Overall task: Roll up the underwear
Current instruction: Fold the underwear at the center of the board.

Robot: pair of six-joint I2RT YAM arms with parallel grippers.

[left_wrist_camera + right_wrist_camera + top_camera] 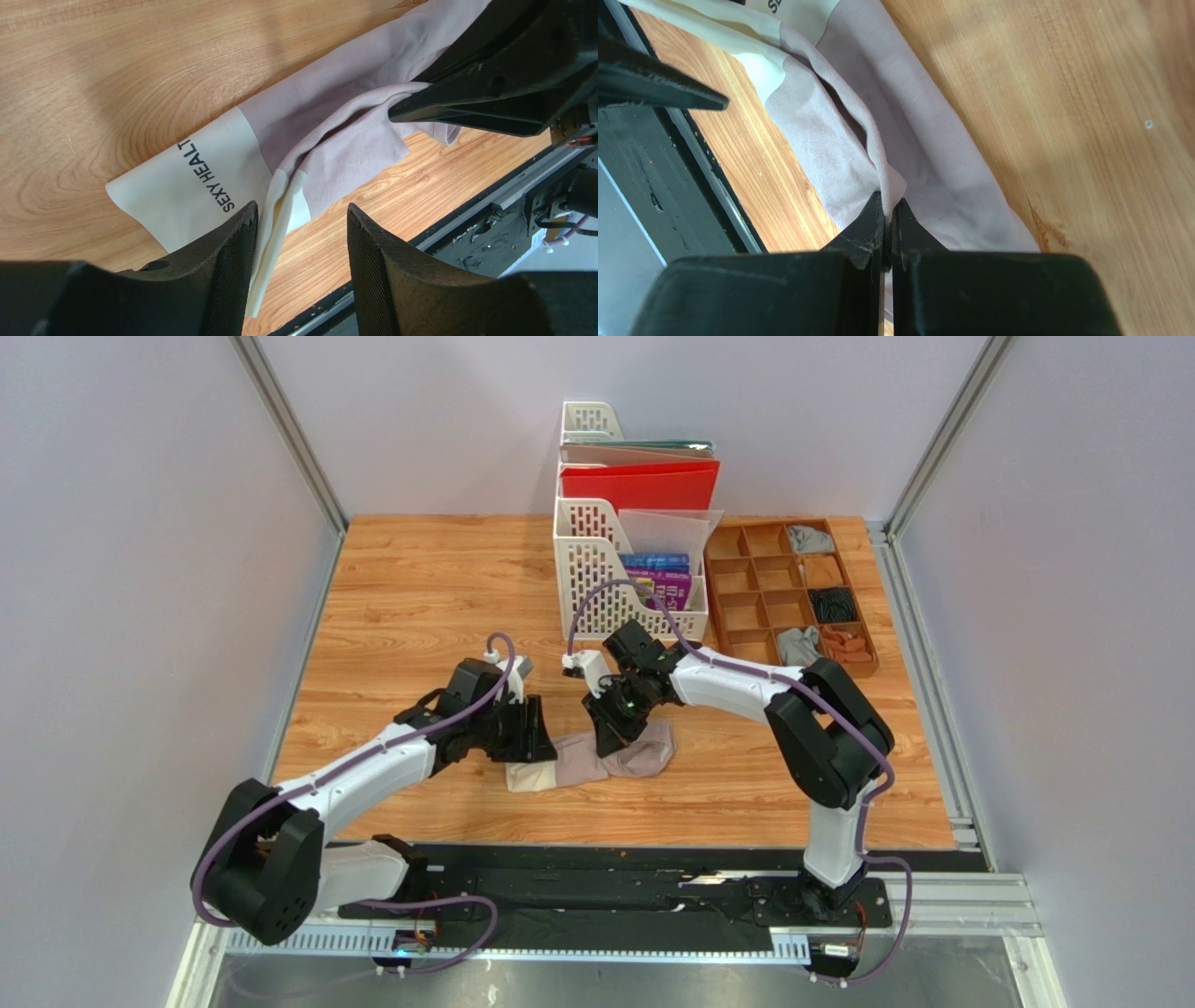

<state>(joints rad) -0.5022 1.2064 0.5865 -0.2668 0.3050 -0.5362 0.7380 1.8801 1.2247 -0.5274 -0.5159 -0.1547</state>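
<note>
The pinkish-beige underwear (596, 759) with a cream band lies on the wooden table between both arms. In the left wrist view its cream band (189, 189) carries black print, and a folded cream edge hangs beside the inner face of one finger. My left gripper (302, 224) is open over that band end; in the top view it (533, 739) sits at the garment's left end. My right gripper (888, 210) is shut on a raised fold of the pink cloth (843, 140); in the top view it (622, 721) is near the garment's middle. The grey garment is not identifiable.
A white file rack (596, 560) with red folders stands at the back middle. A brown compartment tray (786, 595) with small items is at the back right. The black rail (631, 875) runs along the near table edge, close to the garment.
</note>
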